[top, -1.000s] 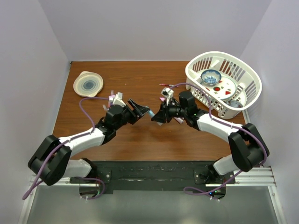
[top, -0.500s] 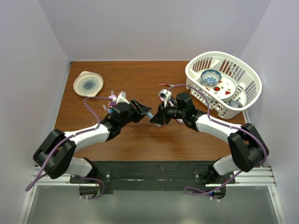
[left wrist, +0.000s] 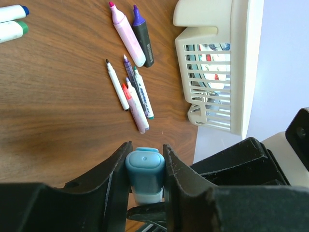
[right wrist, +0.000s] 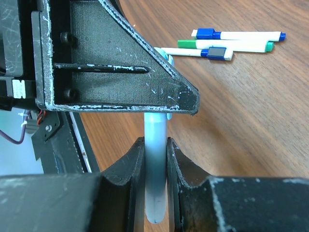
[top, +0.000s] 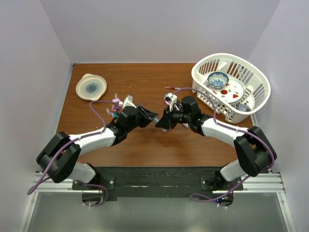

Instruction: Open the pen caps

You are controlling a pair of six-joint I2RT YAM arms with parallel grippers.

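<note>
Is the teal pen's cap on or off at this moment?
On. The teal cap sits on the pale barrel, left fingers at its sides, right fingers gripping the barrel.

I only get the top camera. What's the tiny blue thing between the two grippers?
Observer: It's a teal pen cap. The left gripper pinches it on both sides.
Operator: What's the other gripper doing?
Observer: The right gripper is clamped on the pale blue pen barrel, which runs up towards the left gripper.
Operator: Are any pens open already?
Observer: Yes. A pink highlighter lies on the table beside the white basket with its tip bare.
</note>
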